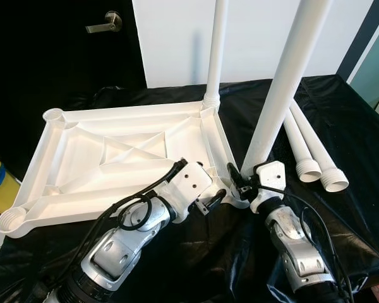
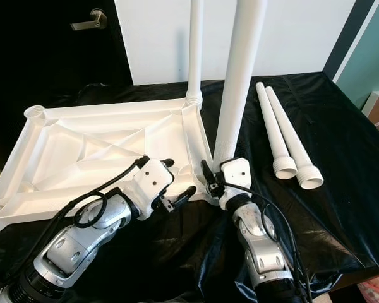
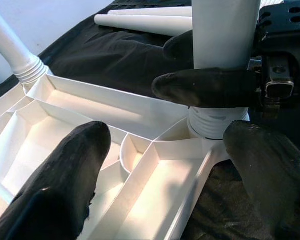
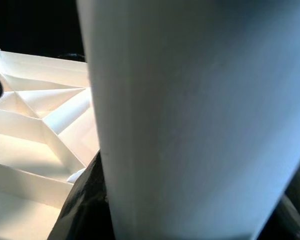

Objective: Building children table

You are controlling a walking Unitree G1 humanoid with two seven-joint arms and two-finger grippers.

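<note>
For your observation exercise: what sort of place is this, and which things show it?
Probably a room in a home, used for assembly: a dark door with lever handle, white wall, and black sheet under an upturned white tabletop.

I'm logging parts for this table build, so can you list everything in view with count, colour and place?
Tabletop: one, white, lying underside up on the cloth.
Fitted leg: one, white, upright in far right corner socket.
Held leg: one, white, at near right corner socket.
Loose legs: two, white, lying right of the tabletop.
Cloth: one, black, underneath.
Door handle: one, metal, upper left.
Left gripper: open, at tabletop's near edge.
Right gripper: shut on held leg.
</note>
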